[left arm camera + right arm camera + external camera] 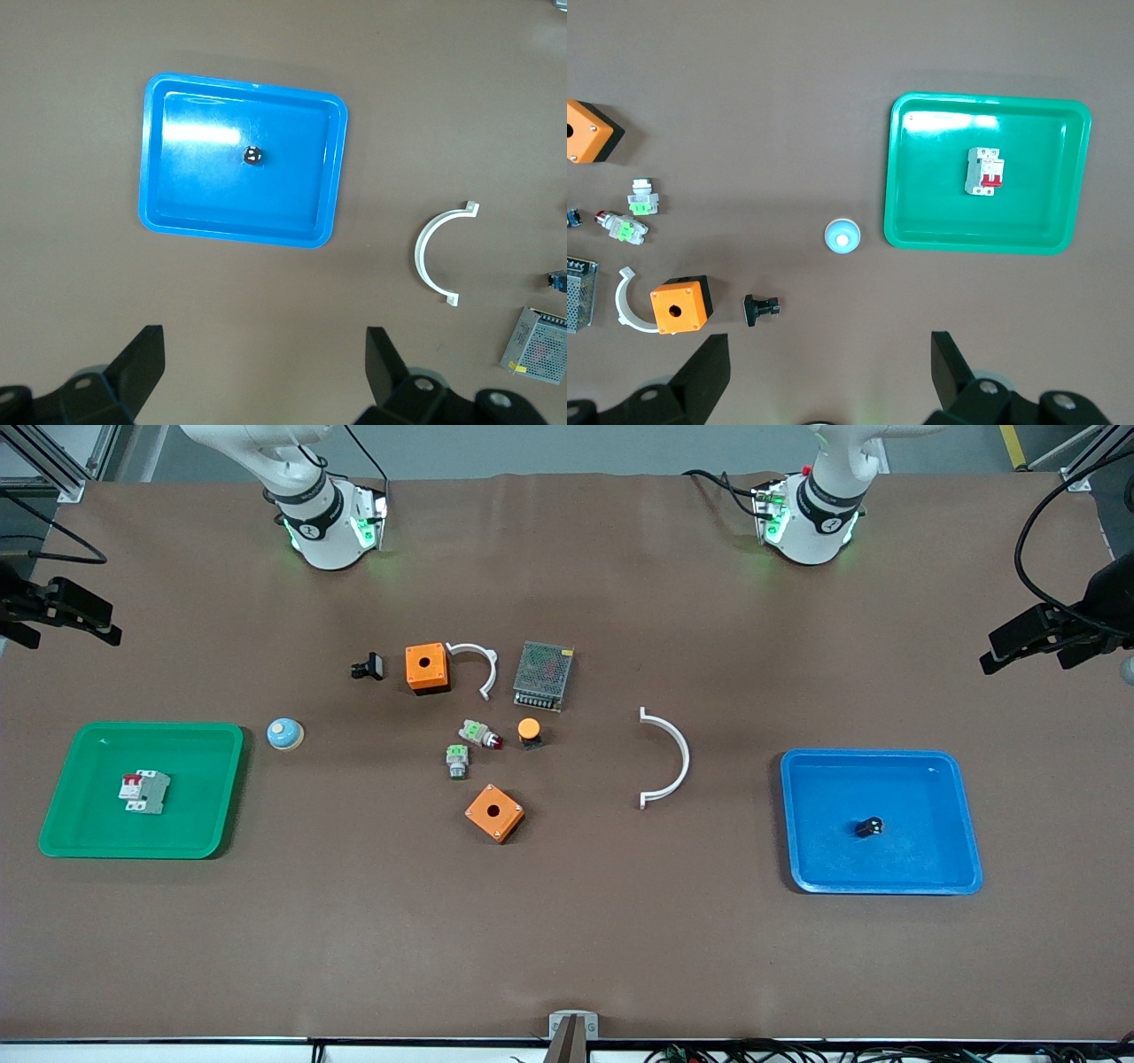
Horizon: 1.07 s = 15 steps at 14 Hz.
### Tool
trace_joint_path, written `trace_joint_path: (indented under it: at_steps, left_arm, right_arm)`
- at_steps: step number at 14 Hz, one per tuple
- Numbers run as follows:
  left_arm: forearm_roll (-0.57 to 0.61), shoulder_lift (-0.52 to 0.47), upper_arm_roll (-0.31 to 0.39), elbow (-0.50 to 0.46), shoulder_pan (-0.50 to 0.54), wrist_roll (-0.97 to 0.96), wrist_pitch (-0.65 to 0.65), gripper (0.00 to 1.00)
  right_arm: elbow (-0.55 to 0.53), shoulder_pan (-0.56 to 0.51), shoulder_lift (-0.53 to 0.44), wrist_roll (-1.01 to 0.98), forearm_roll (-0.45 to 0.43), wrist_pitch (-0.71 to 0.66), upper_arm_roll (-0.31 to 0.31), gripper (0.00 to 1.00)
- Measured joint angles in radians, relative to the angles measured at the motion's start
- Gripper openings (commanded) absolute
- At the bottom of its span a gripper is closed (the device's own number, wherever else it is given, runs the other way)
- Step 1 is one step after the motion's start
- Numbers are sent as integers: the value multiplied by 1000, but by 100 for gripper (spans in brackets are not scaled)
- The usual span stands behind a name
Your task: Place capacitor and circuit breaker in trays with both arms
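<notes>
The capacitor (869, 827), a tiny black cylinder, lies in the blue tray (930, 797) at the left arm's end of the table. It also shows in the left wrist view (253, 156) inside the blue tray (195, 186). The circuit breaker (144, 792), light grey with red levers, lies in the green tray (89, 779) at the right arm's end. It also shows in the right wrist view (985, 172) in the green tray (921, 177). My left gripper (266, 363) is open and empty, high over bare table. My right gripper (830, 367) is open and empty, high over bare table beside a black clip part (760, 309).
In the table's middle lie two orange boxes (427, 668) (494, 812), a mesh-topped power supply (543, 676), two white curved clamps (669, 757) (478, 664), two grey-and-green push-buttons (457, 762) (479, 733), an orange-capped button (529, 732), a black clip part (367, 666) and a blue-white dome (285, 733).
</notes>
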Motion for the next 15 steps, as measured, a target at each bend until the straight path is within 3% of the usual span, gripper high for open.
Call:
trace_joint_path:
  at_steps: [15]
  left_arm:
    - [12,1,0,5,-1,0,15,100]
  right_arm:
    - [0,-8,0,0,0,25,-15,100]
